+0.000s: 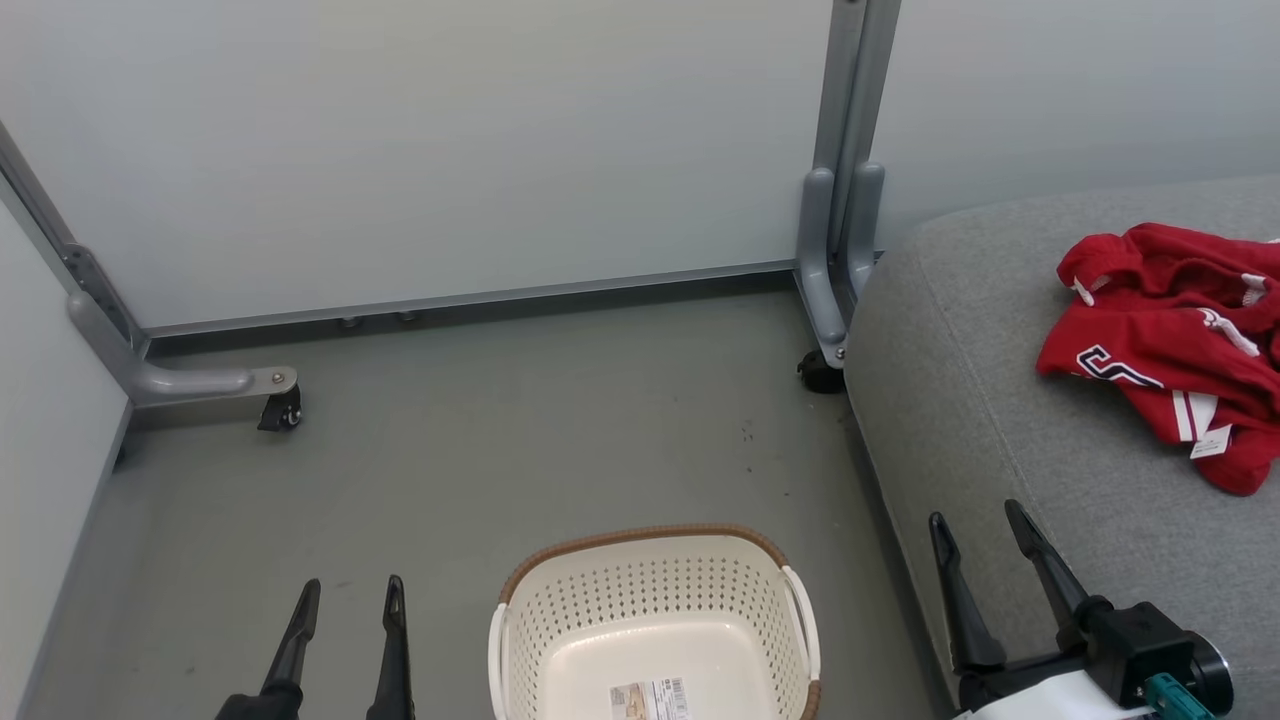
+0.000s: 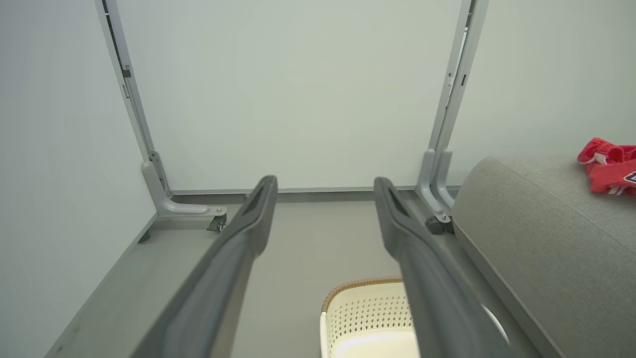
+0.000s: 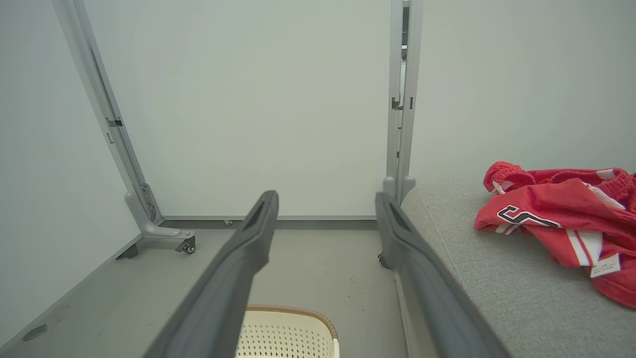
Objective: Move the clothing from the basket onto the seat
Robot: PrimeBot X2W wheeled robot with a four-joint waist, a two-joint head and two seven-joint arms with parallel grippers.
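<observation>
Red clothing point(image 1: 1170, 350) heaped on grey seat point(image 1: 960, 420), well apart from cream basket point(image 1: 650, 585), which sits upright on the floor point(image 1: 500, 450). Left tool point(image 1: 353, 583) released, jaws spread, just left of basket. Right tool point(image 1: 976, 514) released too, jaws apart, at seat's near edge, right of basket.

Open floor point(image 1: 500, 430) runs from the basket point(image 1: 640, 537) back to the partition panel point(image 1: 450, 150). The left pincer point(image 1: 353, 585), jaws apart, hangs over it just left of the basket, with a caster foot point(image 1: 215, 382) well ahead in the left corner. The right side is blocked by the seat point(image 1: 960, 400), whose rounded edge is just beside the basket, and the right pincer point(image 1: 976, 515), jaws apart, is over that edge. The seat top is bare fabric near the edge with clothing point(image 1: 1160, 340) heaped further right, and a grey post point(image 1: 835, 230) stands at the seat's far corner.
</observation>
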